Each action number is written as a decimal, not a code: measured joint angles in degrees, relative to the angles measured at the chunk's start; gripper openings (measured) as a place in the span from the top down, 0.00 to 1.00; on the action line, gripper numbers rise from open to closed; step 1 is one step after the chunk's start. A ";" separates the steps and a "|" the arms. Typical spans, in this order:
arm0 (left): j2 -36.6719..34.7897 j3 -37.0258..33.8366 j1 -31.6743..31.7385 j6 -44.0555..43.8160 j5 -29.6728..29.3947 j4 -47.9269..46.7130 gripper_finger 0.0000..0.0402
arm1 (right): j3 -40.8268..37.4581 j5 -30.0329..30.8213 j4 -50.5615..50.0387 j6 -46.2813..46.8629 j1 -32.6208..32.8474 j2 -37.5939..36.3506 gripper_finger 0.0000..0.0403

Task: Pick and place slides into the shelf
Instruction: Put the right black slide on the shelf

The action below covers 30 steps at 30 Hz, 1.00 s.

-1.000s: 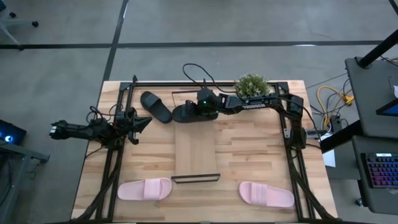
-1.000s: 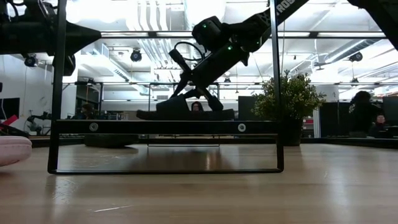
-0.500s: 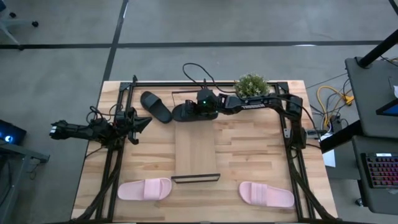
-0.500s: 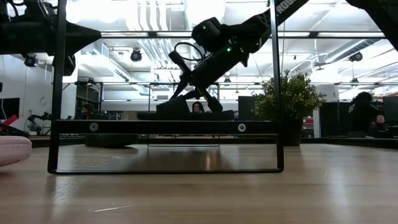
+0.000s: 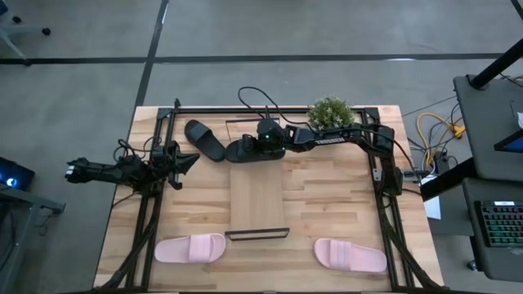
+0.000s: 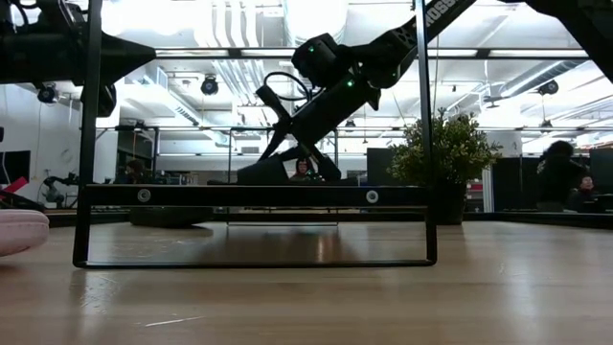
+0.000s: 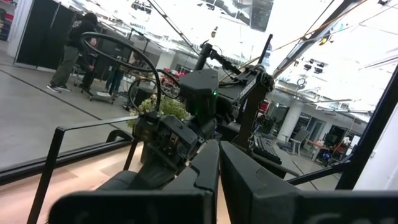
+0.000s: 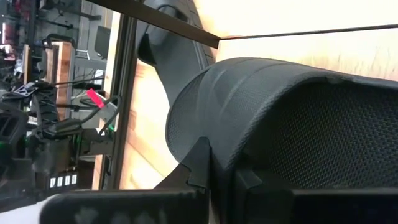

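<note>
A black slide [image 5: 239, 149] is over the far end of the shelf [image 5: 258, 196], a light-wood board with black frame ends, and my right gripper [image 5: 250, 149] is shut on it. In the low view the slide [image 6: 283, 172] shows just above the shelf's near frame bar [image 6: 254, 195], which hides its underside. A second black slide [image 5: 204, 139] lies sole down on the table, left of the first. Two pale pink slides [image 5: 189, 248] [image 5: 350, 255] lie near the front edge. My left gripper [image 5: 185, 161] waits shut at the table's left side. My right gripper pinches the black slide's wide strap at its edge [image 8: 214, 134] between its two fingers [image 8: 200, 163]. It comes from the table's right, slanting down. The slide stays level, sole down. Whether the sole touches the shelf, I cannot tell.
A small potted plant [image 5: 331, 113] stands at the far edge, right of the held slide. Black frame rails [image 5: 147, 220] run along the table's left and right sides. People show in the room beyond the table.
</note>
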 joint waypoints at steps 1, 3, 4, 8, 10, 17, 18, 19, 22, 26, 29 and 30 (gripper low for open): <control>0.00 0.00 0.00 0.00 0.02 0.03 1.00 | 0.00 -0.01 -0.03 -0.03 0.00 0.00 0.96; 0.00 0.00 -0.02 0.00 0.01 0.00 1.00 | 0.00 -0.01 -0.09 -0.17 0.00 0.00 0.95; 0.00 0.00 0.00 0.00 -0.01 0.02 1.00 | 0.00 0.01 -0.09 -0.14 0.00 0.00 0.95; 0.02 0.00 -0.01 0.00 0.02 0.02 1.00 | 0.00 0.01 -0.25 0.30 0.00 0.00 0.92; 0.00 0.00 -0.02 0.00 0.00 0.02 1.00 | 0.00 0.01 -0.42 -0.02 0.00 0.00 0.89; 0.04 0.00 -0.02 -0.02 0.02 0.02 1.00 | 0.03 0.03 -1.43 -0.76 -0.07 0.00 0.73; 0.04 0.00 -0.02 -0.02 0.02 0.02 1.00 | 0.06 0.03 -1.91 -0.76 -0.17 0.00 0.70; 0.04 0.00 -0.02 -0.01 0.02 0.00 1.00 | 0.07 0.03 -2.26 -0.74 -0.17 0.00 0.67; 0.07 0.00 -0.02 0.00 0.02 0.00 1.00 | 0.07 0.01 -3.03 -0.74 -0.20 -0.17 0.59; 0.07 0.00 -0.02 0.00 0.02 -0.02 1.00 | 0.07 0.06 -4.03 -2.13 -0.20 -0.60 0.51; 0.04 0.00 -0.02 0.00 0.02 -0.04 1.00 | 0.04 0.17 -5.31 -3.11 -0.26 -1.12 0.47; 0.05 0.00 -0.02 -0.01 0.02 -0.04 1.00 | 0.04 0.23 -5.54 -3.39 -0.28 -1.21 0.46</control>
